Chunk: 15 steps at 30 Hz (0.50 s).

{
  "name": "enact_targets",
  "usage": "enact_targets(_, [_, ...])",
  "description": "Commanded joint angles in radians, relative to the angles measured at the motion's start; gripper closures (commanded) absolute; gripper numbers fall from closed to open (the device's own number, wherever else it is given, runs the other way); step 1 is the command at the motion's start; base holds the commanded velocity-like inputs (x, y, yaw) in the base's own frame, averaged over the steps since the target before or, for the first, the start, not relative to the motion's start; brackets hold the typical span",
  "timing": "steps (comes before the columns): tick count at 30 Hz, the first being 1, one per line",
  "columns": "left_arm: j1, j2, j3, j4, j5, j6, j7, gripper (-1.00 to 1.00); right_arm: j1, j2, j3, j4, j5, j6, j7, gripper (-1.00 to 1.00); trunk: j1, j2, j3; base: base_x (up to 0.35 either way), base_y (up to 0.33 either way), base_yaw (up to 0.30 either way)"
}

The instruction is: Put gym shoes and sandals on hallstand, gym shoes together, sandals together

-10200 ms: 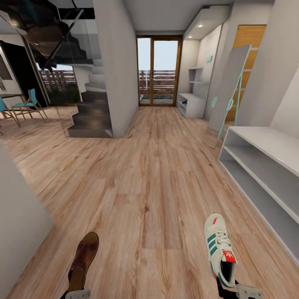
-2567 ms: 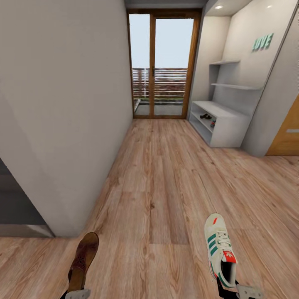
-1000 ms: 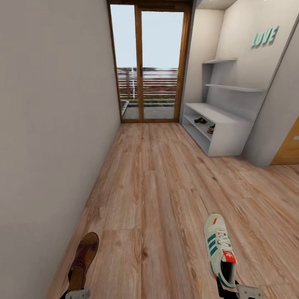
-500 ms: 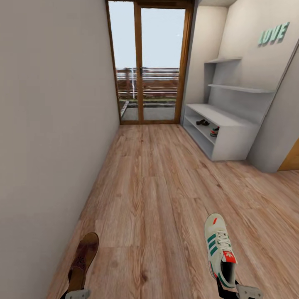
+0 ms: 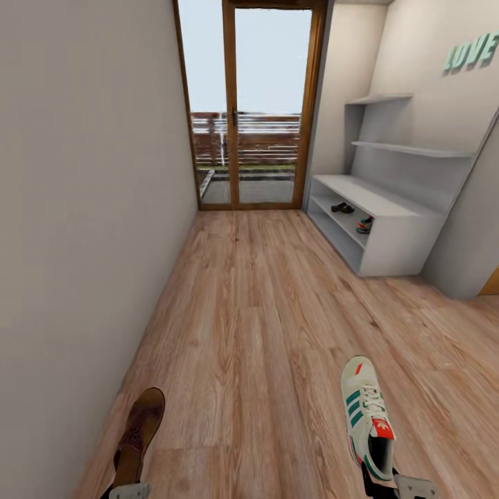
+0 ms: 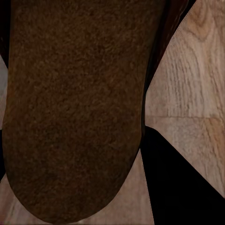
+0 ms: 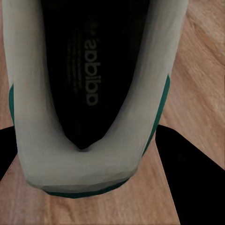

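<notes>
Narrow corridor, wood-plank corridor floor [image 5: 256, 312], glass door [image 5: 249, 104] at far end, blank wall on left. Hallstand [image 5: 388, 222] ahead right; one sandal [image 5: 342, 207] and one gym shoe [image 5: 365, 224] on its shelf. Left claw [image 5: 129, 491] low, gripping second sandal [image 5: 140, 435] by heel, toe forward. Right claw [image 5: 395, 486] clamps second gym shoe [image 5: 368, 416], toe forward; finger contact probably at heel, poorly seen.

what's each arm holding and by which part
Left end effector holds a brown sandal by its heel end; right end effector holds a gym shoe by its heel.
</notes>
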Motion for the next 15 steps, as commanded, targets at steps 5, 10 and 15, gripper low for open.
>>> enact_targets(5, [-0.001, 0.000, 0.009, 0.001, -0.010, -0.003, -0.003, 1.00, -0.001, 0.000, -0.007, 0.000, 0.004, -0.004, 0.006, 1.00, 0.000, 0.000, -0.001, 0.339, 0.000, 0.000])
enact_targets(10, [-0.001, 0.000, 0.009, 0.001, -0.010, -0.003, -0.003, 1.00, -0.001, 0.000, -0.007, 0.000, 0.004, -0.004, 0.005, 1.00, 0.000, 0.000, -0.001, 0.339, 0.000, 0.000])
enact_targets(15, [-0.001, 0.000, 0.009, 0.001, -0.010, -0.003, -0.003, 1.00, -0.001, 0.001, -0.007, 0.000, 0.004, -0.004, 0.005, 1.00, 0.000, 0.000, -0.001, 0.339, 0.000, 0.000])
